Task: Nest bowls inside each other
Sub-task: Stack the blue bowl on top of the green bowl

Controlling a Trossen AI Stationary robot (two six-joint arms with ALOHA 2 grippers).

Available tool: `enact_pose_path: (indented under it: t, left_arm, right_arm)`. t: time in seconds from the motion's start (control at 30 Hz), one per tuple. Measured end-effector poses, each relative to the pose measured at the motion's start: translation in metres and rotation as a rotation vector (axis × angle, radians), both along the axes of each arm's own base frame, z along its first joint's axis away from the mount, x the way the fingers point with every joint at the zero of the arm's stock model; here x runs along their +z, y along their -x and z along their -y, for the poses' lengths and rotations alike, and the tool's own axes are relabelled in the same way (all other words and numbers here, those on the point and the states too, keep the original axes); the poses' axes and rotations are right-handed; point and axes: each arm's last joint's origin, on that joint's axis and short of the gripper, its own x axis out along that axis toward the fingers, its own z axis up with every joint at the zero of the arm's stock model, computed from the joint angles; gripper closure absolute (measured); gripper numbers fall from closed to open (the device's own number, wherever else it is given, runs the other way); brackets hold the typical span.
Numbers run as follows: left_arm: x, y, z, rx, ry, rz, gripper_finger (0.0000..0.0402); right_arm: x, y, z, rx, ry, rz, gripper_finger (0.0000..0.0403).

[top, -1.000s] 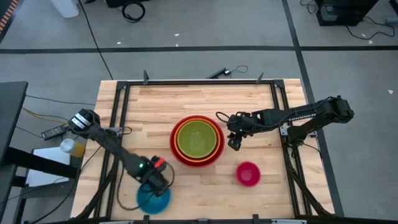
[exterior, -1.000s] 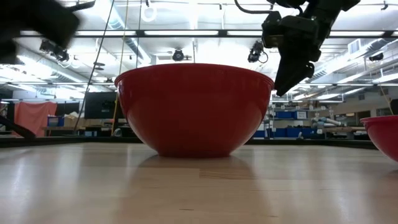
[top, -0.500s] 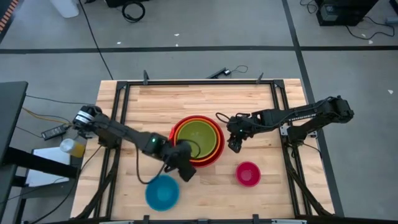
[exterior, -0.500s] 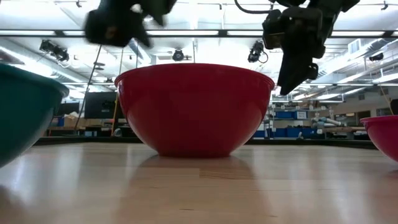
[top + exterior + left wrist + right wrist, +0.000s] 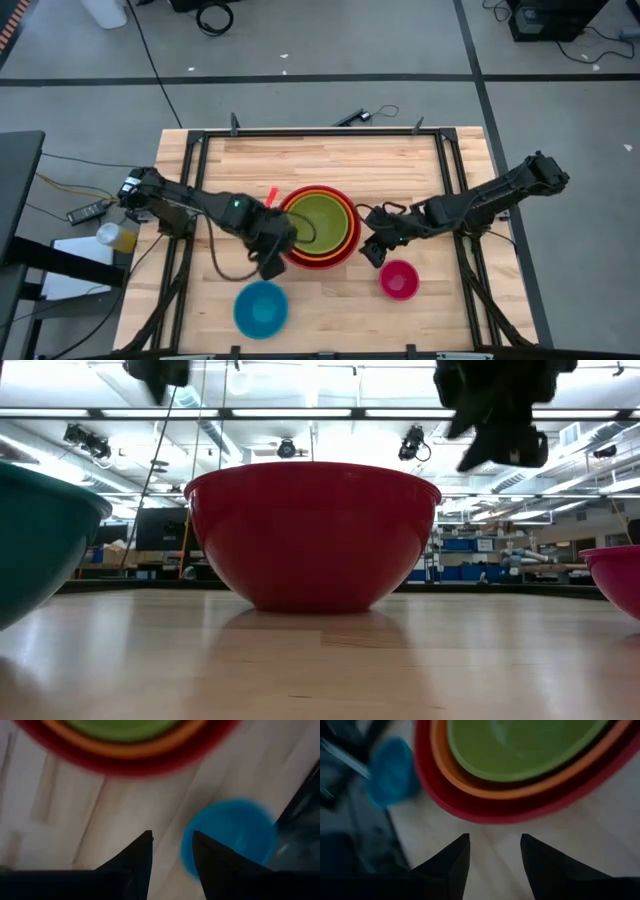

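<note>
Both grippers hang empty above the table, and we see each pair of fingers standing apart with nothing between them. Our left gripper (image 5: 272,250) hovers just beside the near-left edge of the nested stack, between it and the blue bowl; our right gripper (image 5: 372,250) hovers off the stack's right side, just above the pink bowl.

We go from the biggest thing down. Around us is a large workshop room with a grey floor (image 5: 300,40) marked by dark lines, cables lying on it, and, in the low view, long ceiling lights (image 5: 300,412) and shelving far behind. The table (image 5: 320,160) is pale wood planking set in a black frame, and most of its far half lies bare.

Near the middle sits the red bowl (image 5: 290,248), upright, with the orange bowl (image 5: 292,206) nested inside it and the lime green bowl (image 5: 320,222) nested inside that. The blue bowl (image 5: 261,308) stands alone near the table's front edge, left of the stack and apart from it. The magenta pink bowl (image 5: 399,280) stands alone to the right of the stack, also apart from it.
</note>
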Motion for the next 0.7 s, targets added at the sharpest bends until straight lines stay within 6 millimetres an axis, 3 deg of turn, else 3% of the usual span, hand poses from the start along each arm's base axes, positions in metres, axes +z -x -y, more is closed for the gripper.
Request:
enact_pose_path:
  t: [0.17, 0.37, 0.5, 0.7]
  left_arm:
    - [-0.021, 0.019, 0.027, -0.13, 0.005, -0.084, 0.026]
    - [-0.05, 0.071, 0.064, -0.141, 0.02, -0.117, 0.026]
    - [-0.07, 0.097, 0.079, -0.113, 0.09, -0.051, 0.026]
    - [-0.119, 0.108, 0.088, -0.097, 0.206, 0.014, 0.026]
  right_arm:
    - [0.011, -0.005, -0.016, -0.144, -0.129, 0.145, 0.0219]
    - [0.015, -0.016, -0.043, -0.227, -0.268, 0.308, 0.0224]
    - [-0.003, -0.03, -0.071, -0.217, -0.375, 0.345, 0.0238]
    - [-0.028, -0.063, -0.102, -0.248, -0.393, 0.261, 0.0251]
